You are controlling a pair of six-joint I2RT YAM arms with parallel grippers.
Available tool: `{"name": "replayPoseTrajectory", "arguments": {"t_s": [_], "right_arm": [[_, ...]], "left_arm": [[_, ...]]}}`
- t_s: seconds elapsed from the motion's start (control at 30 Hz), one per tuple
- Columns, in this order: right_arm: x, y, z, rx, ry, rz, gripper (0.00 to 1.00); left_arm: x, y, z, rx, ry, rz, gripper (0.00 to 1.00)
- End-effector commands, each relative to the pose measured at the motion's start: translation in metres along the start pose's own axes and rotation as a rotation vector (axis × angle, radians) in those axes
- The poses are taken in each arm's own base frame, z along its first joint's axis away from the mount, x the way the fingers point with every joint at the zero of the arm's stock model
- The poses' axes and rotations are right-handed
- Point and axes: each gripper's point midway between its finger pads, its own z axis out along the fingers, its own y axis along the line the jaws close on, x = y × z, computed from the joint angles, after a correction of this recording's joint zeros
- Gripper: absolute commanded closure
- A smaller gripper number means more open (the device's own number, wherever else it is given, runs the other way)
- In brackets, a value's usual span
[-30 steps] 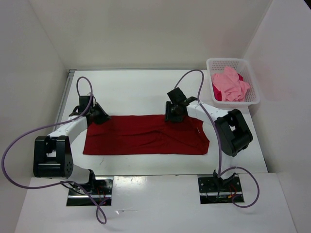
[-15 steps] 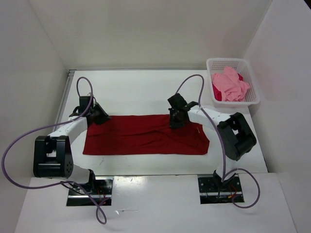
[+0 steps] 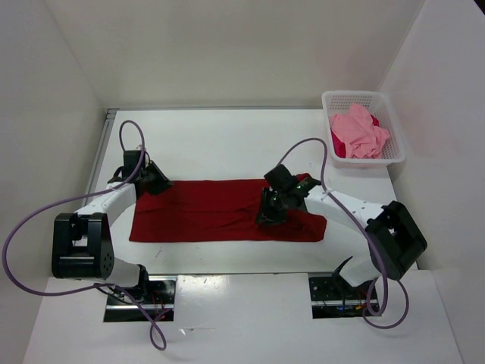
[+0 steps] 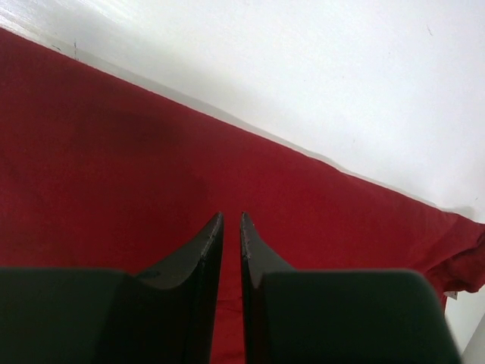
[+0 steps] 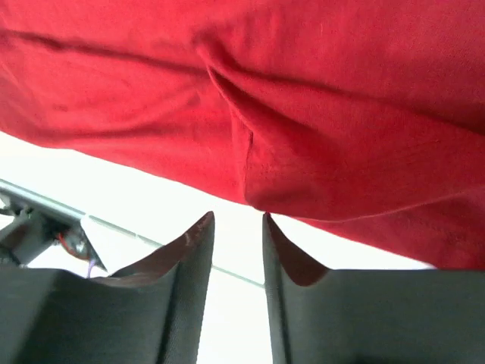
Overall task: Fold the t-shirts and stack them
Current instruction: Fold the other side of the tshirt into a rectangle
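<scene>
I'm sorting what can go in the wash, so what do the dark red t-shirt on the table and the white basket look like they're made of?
Dark red t-shirt: probably a soft, matte cotton-type knit; it lies limp, creases, and shows a stitched seam. White basket: seemingly rigid plastic, smooth, with what look like mesh walls.

Bare table point(image 3: 220, 140) wide open behind dark red shirt point(image 3: 204, 212), up to back wall point(image 3: 227, 53). Thin bare strip in front. White basket point(image 3: 395, 156) blocks far right corner. Side walls point(image 3: 45, 114) close in.
</scene>
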Motion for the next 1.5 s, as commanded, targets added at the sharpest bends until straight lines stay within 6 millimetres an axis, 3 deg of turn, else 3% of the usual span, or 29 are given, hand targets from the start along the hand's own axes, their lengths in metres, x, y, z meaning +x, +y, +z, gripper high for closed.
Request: {"name": "replayPoseTrajectory", "arguments": {"t_s": [0.0, 0.1, 0.17, 0.23, 0.27, 0.3, 0.37, 0.47, 0.5, 0.57, 0.6, 0.7, 0.87, 0.93, 1.0, 1.03, 1.13, 1.3, 1.47], "right_arm": [[0.009, 0.02, -0.012, -0.096, 0.025, 0.06, 0.61], [-0.002, 0.022, -0.025, -0.07, -0.011, 0.014, 0.5], [-0.026, 0.016, -0.036, -0.058, -0.07, -0.003, 0.51], [-0.047, 0.003, -0.042, -0.03, -0.134, -0.011, 0.65], [-0.068, -0.01, -0.045, -0.015, -0.187, 0.02, 0.73], [-0.083, -0.015, -0.047, -0.014, -0.232, 0.025, 0.89], [-0.111, -0.038, -0.044, 0.041, -0.285, 0.039, 0.98], [-0.146, -0.057, -0.039, 0.16, -0.356, 0.024, 0.94], [-0.152, -0.067, -0.04, 0.205, -0.37, 0.031, 0.76], [-0.167, -0.076, -0.05, 0.257, -0.426, 0.029, 0.63], [-0.17, -0.082, -0.052, 0.275, -0.436, 0.032, 0.58], [-0.179, -0.101, -0.055, 0.344, -0.448, 0.054, 0.56], [-0.18, -0.12, -0.039, 0.423, -0.404, 0.05, 0.58], [-0.184, -0.122, -0.041, 0.421, -0.416, 0.057, 0.7], [-0.179, -0.126, -0.036, 0.432, -0.397, 0.058, 0.75], [-0.178, -0.127, -0.034, 0.431, -0.399, 0.058, 0.87], [-0.177, -0.138, -0.032, 0.464, -0.398, 0.081, 0.99], [-0.169, -0.179, -0.03, 0.516, -0.355, 0.168, 0.99], [-0.163, -0.198, -0.013, 0.54, -0.299, 0.202, 1.0]], "left_arm": [[-0.019, -0.02, -0.009, 0.063, -0.059, 0.015, 0.79], [-0.024, -0.024, -0.011, 0.071, -0.069, 0.017, 0.79], [-0.025, -0.027, -0.012, 0.079, -0.065, 0.018, 0.79], [-0.023, -0.03, -0.013, 0.092, -0.054, 0.019, 0.79], [-0.025, -0.031, -0.013, 0.098, -0.061, 0.021, 0.79], [-0.021, -0.035, -0.013, 0.111, -0.049, 0.03, 0.79], [-0.016, -0.042, -0.01, 0.121, -0.035, 0.045, 0.79], [-0.006, -0.045, -0.001, 0.122, -0.007, 0.06, 0.78], [-0.003, -0.05, 0.001, 0.128, 0.002, 0.07, 0.78], [0.0, -0.053, 0.008, 0.137, 0.021, 0.075, 0.78], [0.004, -0.056, 0.011, 0.142, 0.03, 0.085, 0.76], [0.006, -0.054, 0.023, 0.134, 0.054, 0.08, 0.76], [0.004, -0.04, 0.045, 0.076, 0.074, 0.06, 0.76], [-0.001, -0.027, 0.051, 0.05, 0.073, 0.026, 0.76], [-0.001, -0.016, 0.057, 0.025, 0.084, 0.006, 0.76], [-0.008, -0.011, 0.059, 0.017, 0.073, -0.009, 0.76], [-0.009, 0.003, 0.063, 0.012, 0.1, -0.049, 0.76], [-0.029, 0.043, 0.066, -0.031, 0.081, -0.177, 0.76], [-0.035, 0.074, 0.066, -0.056, 0.096, -0.274, 0.76]]}}
